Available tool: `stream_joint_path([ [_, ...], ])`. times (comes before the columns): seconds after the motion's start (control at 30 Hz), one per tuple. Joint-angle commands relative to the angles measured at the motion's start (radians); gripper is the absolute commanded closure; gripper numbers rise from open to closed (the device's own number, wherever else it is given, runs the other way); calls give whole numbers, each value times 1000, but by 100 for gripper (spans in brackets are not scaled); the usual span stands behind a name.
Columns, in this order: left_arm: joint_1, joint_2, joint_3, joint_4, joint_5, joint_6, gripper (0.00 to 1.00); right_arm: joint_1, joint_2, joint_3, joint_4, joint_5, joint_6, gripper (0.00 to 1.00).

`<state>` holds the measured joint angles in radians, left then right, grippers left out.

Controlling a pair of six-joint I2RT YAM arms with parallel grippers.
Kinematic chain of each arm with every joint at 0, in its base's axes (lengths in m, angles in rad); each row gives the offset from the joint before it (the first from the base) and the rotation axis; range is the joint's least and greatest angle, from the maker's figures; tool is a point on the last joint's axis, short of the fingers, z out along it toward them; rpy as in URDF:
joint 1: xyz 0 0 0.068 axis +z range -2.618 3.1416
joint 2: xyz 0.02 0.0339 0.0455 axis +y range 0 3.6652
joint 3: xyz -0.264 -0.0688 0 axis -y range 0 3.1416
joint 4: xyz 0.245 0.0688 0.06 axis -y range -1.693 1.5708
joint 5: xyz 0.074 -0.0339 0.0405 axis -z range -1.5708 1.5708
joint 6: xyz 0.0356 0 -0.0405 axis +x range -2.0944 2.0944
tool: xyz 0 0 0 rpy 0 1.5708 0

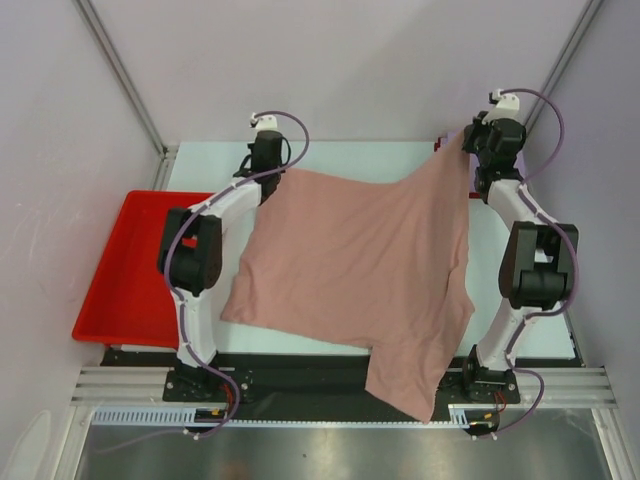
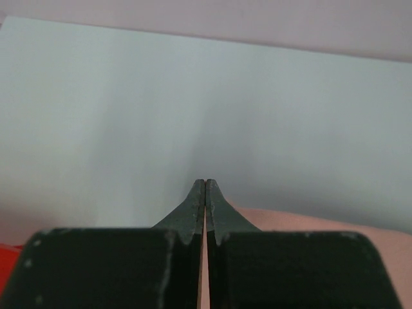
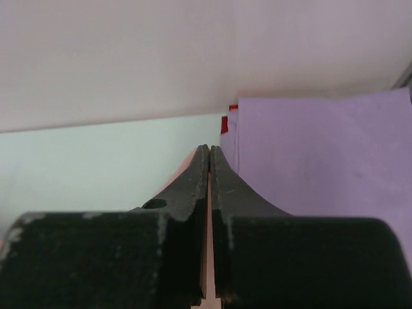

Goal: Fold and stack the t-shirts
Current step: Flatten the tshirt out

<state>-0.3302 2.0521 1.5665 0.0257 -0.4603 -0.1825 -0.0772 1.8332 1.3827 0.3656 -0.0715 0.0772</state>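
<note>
two end effectors point(image 2: 205, 185) point(image 3: 210, 151) pinch pink t-shirt point(image 1: 360, 260) corners

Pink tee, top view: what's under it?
Pale table shows around the pink tee; its near corner hangs over the black base rail. Anything lying on the table beneath the spread cloth is covered, so cannot tell.

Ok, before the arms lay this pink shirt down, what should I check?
1. Hold of left gripper on pink t-shirt corner: ok.
2. Hold of right gripper on other corner: ok.
3. Top edge taut between the grips: not ok, it sags.
4. Cloth wholly over the table: not ok, one corner hangs past the near edge.
5. Clearance from lavender t-shirt to right gripper: cannot tell.
</note>
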Motion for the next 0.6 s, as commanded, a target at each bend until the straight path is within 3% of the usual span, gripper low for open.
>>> stream_joint_path([
  [0.0,36,35,66,39,5,15,99,-7,70,131,76,-17,4,100],
  [0.33,77,128,197,26,71,29,100,13,175,326,-88,-33,-20,100],
  [0.57,92,143,263,-18,129,43,100,31,100,287,-235,7,7,100],
])
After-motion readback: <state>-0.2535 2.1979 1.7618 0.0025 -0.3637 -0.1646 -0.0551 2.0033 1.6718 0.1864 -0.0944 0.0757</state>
